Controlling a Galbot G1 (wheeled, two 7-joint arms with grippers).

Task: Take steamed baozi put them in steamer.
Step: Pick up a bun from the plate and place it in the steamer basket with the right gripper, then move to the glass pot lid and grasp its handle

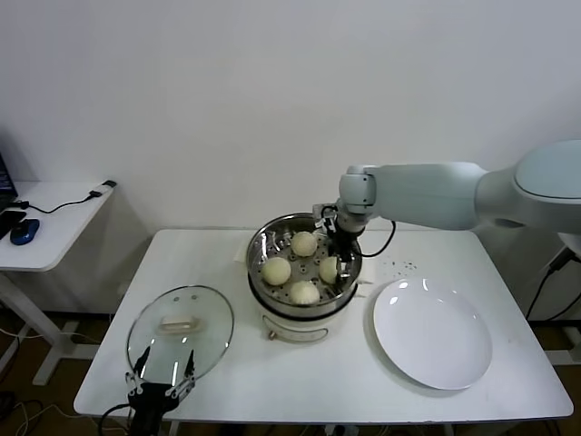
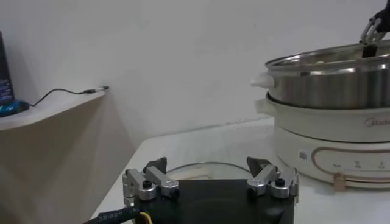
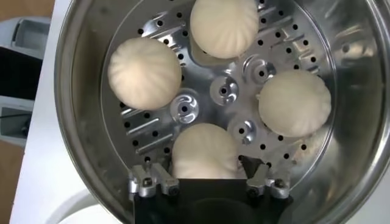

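Steel: the steamer (image 1: 261, 245) gleams at table centre, and all four steamed baozi (image 3: 145, 73) sit on its perforated floor, ringing the middle.
Right gripper: right gripper (image 1: 337, 265) is down inside the basket at about 3 o'clock, fingers spread either side of the nearest bun (image 3: 204, 151), not pinching it.
Key relation: that bun lies straight between the fingers, resting on the floor; a straight lift out looks like the call.
Nearer arm: right, easily; left gripper (image 2: 211, 182) waits wide apart and empty at 7 o'clock by the glass lid (image 1: 180, 327).
Plate: white plate (image 1: 433, 332) at 4 o'clock, no buns on it.
Hidden: finger-to-bun contact is too close to call; the nearest bun's near side is cut off by the gripper body.
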